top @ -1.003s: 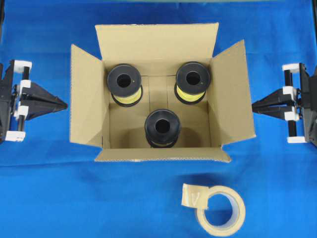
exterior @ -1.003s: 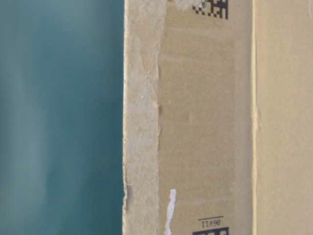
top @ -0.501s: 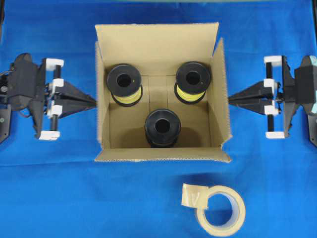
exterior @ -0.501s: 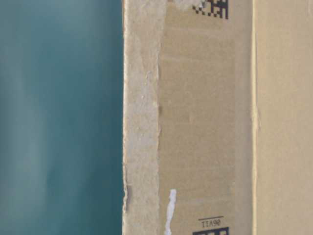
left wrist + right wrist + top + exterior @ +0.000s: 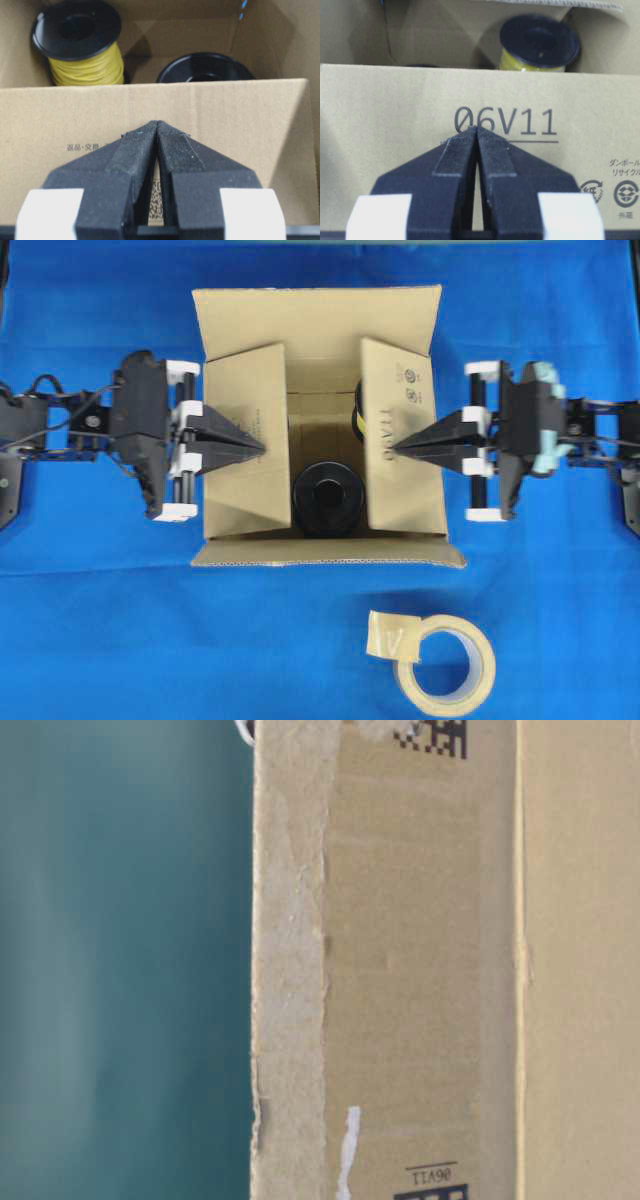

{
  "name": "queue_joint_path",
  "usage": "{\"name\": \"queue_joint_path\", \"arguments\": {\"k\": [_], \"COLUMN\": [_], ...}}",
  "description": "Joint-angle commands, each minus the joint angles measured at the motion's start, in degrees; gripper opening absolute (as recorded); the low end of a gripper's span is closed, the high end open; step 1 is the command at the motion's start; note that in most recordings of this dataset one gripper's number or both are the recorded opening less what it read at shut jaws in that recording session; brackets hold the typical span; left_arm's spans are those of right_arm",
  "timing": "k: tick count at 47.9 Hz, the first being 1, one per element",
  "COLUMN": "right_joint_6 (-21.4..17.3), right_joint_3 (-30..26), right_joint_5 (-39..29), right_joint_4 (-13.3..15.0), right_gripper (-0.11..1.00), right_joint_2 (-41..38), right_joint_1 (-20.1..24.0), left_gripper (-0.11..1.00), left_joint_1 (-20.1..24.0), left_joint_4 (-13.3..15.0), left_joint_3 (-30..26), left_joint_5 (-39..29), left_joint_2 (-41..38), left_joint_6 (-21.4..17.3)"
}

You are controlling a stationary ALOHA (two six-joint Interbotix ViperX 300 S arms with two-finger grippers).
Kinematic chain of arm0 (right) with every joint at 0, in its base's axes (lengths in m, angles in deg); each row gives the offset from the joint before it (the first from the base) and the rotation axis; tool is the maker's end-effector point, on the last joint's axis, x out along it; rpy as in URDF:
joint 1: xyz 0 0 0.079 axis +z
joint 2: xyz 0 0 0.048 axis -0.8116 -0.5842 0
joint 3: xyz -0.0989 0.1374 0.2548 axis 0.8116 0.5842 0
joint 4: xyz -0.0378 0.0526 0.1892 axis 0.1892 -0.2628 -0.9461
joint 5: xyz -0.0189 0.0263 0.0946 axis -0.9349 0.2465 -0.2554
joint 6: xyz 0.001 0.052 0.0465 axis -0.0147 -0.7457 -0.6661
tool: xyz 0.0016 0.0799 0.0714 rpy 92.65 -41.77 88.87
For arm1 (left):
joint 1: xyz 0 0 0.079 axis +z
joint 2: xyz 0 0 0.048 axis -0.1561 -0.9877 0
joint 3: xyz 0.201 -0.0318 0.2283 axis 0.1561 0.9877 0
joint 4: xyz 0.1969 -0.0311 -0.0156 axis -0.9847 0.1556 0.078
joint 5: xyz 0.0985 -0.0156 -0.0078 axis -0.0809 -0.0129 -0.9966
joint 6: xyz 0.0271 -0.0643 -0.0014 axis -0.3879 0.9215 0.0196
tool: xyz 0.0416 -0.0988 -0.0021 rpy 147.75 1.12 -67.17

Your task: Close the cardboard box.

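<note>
The cardboard box (image 5: 320, 425) has both side flaps folded inward; my left hand (image 5: 262, 448) and right hand (image 5: 393, 448), both pinched closed, press them.

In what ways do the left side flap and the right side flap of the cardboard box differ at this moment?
The left side flap shows small print and a code patch near the left gripper; the right side flap carries the large mark 06V11 and recycling symbols near the right gripper. The left one hides a spool in the overhead view; beside the right one a yellow spool peeks out. Both are folded inward over the cardboard box, each under a shut gripper tip.
</note>
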Motion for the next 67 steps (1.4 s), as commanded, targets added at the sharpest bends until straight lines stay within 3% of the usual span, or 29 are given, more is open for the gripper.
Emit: {"name": "queue_joint_path", "arguments": {"k": [1, 12, 30, 50, 67], "right_joint_6": [0.09, 0.09, 0.09, 0.09, 0.09], "right_joint_3": [-2.11, -2.64, -2.64, -2.72, -2.72], "right_joint_5": [1.49, 2.55, 2.55, 2.55, 2.55], "right_joint_4": [-1.05, -2.90, -3.08, -3.08, -3.08], "right_gripper": [0.00, 0.00, 0.00, 0.00, 0.00], "right_joint_2": [-2.99, -7.21, -7.21, -7.21, -7.29], "right_joint_1": [-0.18, -0.18, -0.18, -0.09, 0.00], "left_gripper": [0.00, 0.00, 0.00, 0.00, 0.00], "left_joint_1": [0.09, 0.18, 1.41, 10.11, 12.22], "left_joint_4": [0.00, 0.26, 0.26, -0.09, -0.09], "left_joint_3": [-1.85, -1.85, -3.08, -15.64, -20.57], "left_joint_5": [1.05, 4.13, 5.01, 5.71, 5.62], "left_joint_2": [-1.32, -5.98, -7.21, -14.24, -20.57], "left_joint_6": [-0.09, 0.18, 0.00, -1.14, -3.52]}}
